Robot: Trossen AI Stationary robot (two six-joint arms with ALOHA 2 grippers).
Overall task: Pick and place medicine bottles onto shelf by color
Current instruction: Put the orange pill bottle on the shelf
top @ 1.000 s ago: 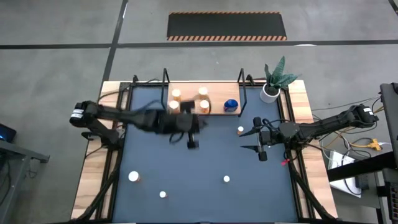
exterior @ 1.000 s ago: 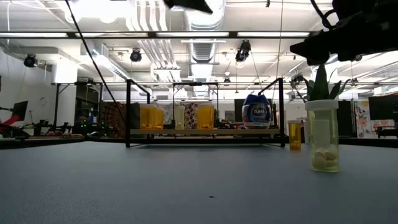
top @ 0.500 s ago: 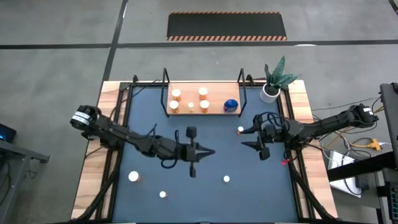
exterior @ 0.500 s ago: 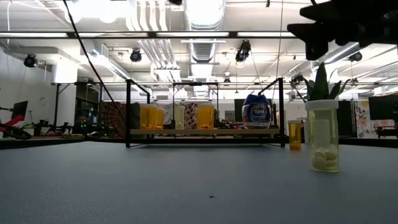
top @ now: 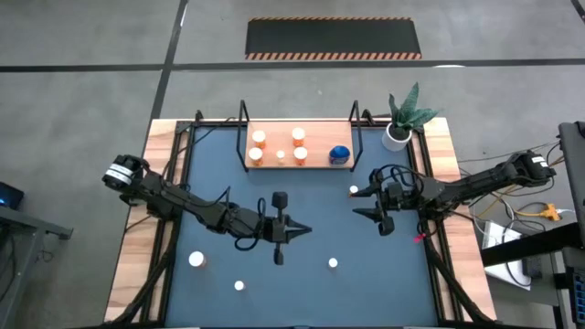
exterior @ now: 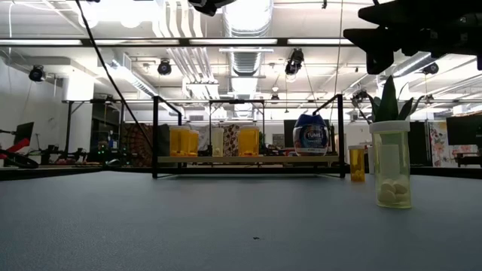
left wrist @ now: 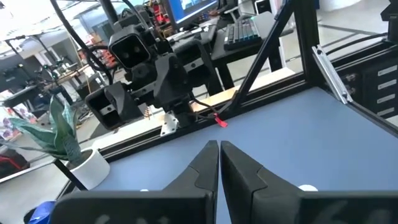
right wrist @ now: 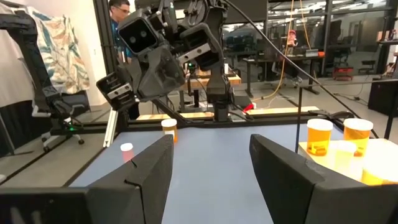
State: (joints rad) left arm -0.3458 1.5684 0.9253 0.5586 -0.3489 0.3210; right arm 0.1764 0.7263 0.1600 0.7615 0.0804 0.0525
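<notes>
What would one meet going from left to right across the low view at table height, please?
Shelf's left post → orange bottles on the shelf → blue bottle → small orange bottle → large clear bottle nearest the camera.

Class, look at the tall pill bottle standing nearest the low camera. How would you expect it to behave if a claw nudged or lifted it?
The pill bottle is tall and narrow, so a push near its cap would probably tip it. Only a few tablets show at the bottom, so it is likely light. Its smooth round wall suggests it would roll if it fell, and might slip in a loose grip.
</notes>
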